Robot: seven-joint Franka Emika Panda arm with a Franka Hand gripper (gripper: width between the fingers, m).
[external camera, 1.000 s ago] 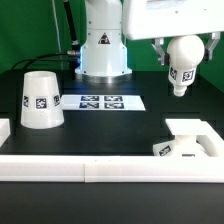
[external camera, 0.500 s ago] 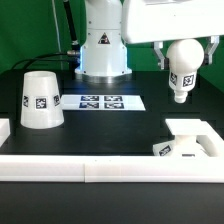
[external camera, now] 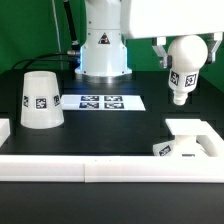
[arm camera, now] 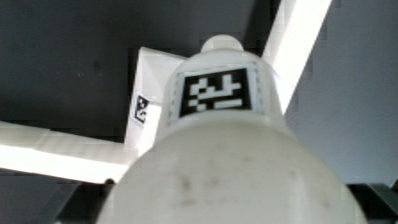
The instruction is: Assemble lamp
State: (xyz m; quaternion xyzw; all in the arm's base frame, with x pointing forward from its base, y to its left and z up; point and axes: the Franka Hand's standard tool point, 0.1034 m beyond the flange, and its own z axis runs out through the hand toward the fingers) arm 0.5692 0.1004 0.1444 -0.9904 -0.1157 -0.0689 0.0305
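Note:
My gripper point(external camera: 186, 50) is shut on the round head of the white bulb point(external camera: 181, 84) and holds it in the air at the exterior view's right, stem pointing down and tilted a little. In the wrist view the bulb point(arm camera: 222, 150) fills most of the picture, tag facing the camera. The low blocky base point(external camera: 188, 140) lies on the table below the bulb, with a tag on its front corner. It also shows in the wrist view point(arm camera: 157, 90) to the left of the stem. The cone shade point(external camera: 41, 100) stands wide end down at the exterior view's left.
The marker board point(external camera: 100, 101) lies flat in the middle of the dark table. The big white robot pedestal point(external camera: 104, 45) stands behind it. A low white wall point(external camera: 80, 168) runs along the front edge, with a short piece at the left.
The gripper with the bulb has shifted slightly at about the same height. The shade and the base have not moved.

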